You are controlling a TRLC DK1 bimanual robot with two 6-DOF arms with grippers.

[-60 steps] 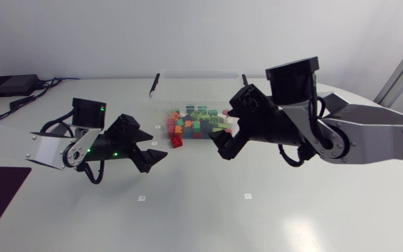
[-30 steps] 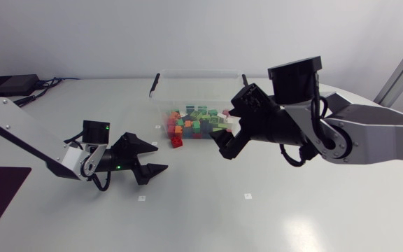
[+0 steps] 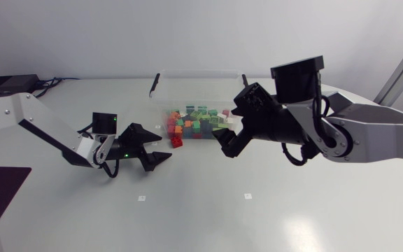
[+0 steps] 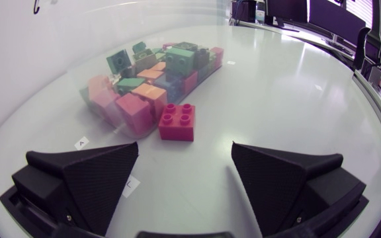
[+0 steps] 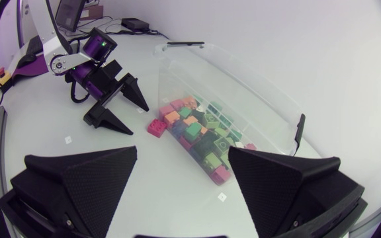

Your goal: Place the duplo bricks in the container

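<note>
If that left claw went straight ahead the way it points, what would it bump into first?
Most likely the red brick, lying on the table just ahead of the open left gripper. The clear container of bricks stands close behind it.

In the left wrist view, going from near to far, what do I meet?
Left gripper, open → red duplo brick on the table → clear container holding mixed bricks.

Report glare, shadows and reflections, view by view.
Head view: soft shadows lie on the table beneath the left gripper and right gripper, plus a pale sheen nearer the camera. Left wrist view: the clear container hazes the bricks inside; the red brick outside casts a thin shadow. Right wrist view: the left gripper throws a faint shadow.
</note>
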